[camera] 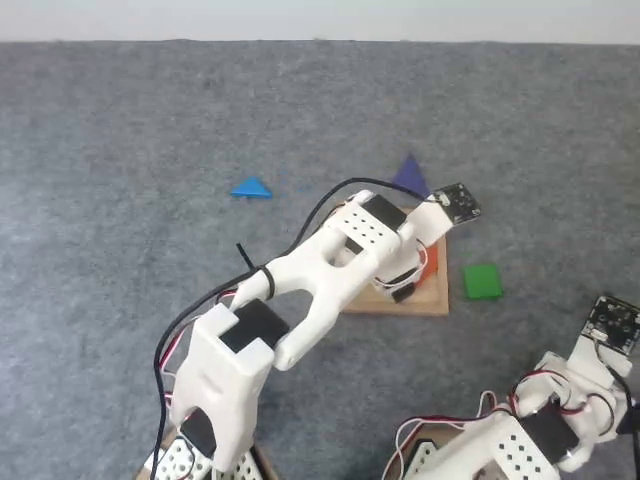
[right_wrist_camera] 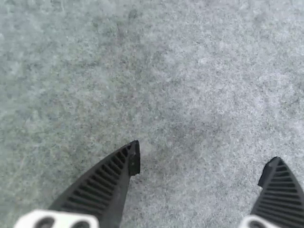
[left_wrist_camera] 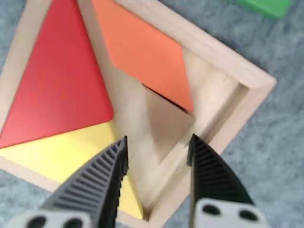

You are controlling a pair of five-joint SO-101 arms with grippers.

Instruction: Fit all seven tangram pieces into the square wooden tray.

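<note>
Left gripper [left_wrist_camera: 156, 159]: fingers spread, nothing held, poised above square wooden tray [left_wrist_camera: 223, 57], over plain wood-coloured triangle.
In tray: red triangle [left_wrist_camera: 61, 76], orange piece [left_wrist_camera: 147, 52], yellow triangle [left_wrist_camera: 52, 154], wood-coloured triangle.
On grey mat [camera: 120, 130]: green square [camera: 482, 281] just beside tray, purple triangle [camera: 410, 174] near tray's far side, blue triangle [camera: 250, 188] well apart.
Right gripper [right_wrist_camera: 204, 164]: spread, empty, above mat.

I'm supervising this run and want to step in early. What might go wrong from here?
The wood-coloured triangle lies right by the orange piece; it may not seat flat and could block later pieces. The left jaws stand open close by its corner and might knock it. The purple triangle lies close to the left arm, which could sweep it away.
</note>
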